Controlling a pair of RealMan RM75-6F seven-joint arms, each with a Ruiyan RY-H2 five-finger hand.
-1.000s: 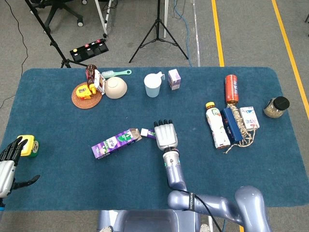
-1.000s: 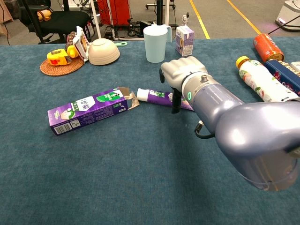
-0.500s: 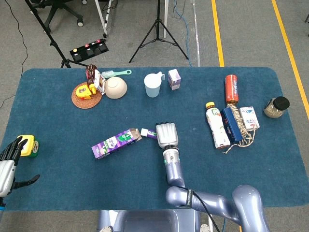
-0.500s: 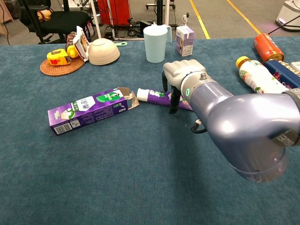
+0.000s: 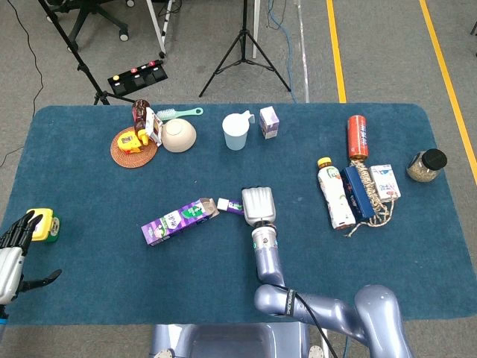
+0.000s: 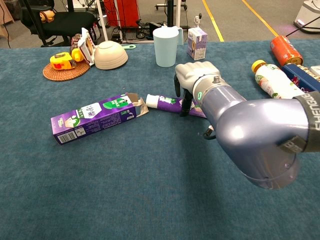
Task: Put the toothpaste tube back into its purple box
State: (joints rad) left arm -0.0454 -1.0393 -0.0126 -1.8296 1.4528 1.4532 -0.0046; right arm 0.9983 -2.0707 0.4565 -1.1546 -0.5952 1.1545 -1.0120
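The purple toothpaste box (image 5: 177, 220) (image 6: 94, 118) lies on its side on the blue table, its opened flap end pointing right. Just right of that flap lies the toothpaste tube (image 5: 228, 206) (image 6: 164, 103), white cap toward the box, flat on the cloth. My right hand (image 5: 258, 204) (image 6: 196, 80) sits over the tube's rear part, fingers curled down behind it and the thumb in front, gripping it. The tube's tail is hidden under the hand. My left hand (image 5: 13, 250) hangs off the table's near left corner, fingers spread, holding nothing.
At the back stand a wicker coaster with small items (image 5: 134, 145), a bowl (image 5: 179, 135), a pale blue cup (image 5: 235, 132) and a small carton (image 5: 269, 122). A bottle (image 5: 337, 193), a dark box (image 5: 358, 191), a red can (image 5: 357, 136) and a jar (image 5: 426, 165) are at the right. A yellow-green object (image 5: 42, 225) sits near my left hand.
The right hand's fingers, stretched out a second ago, have curled down around the tube. Tube, box and left hand have not moved.
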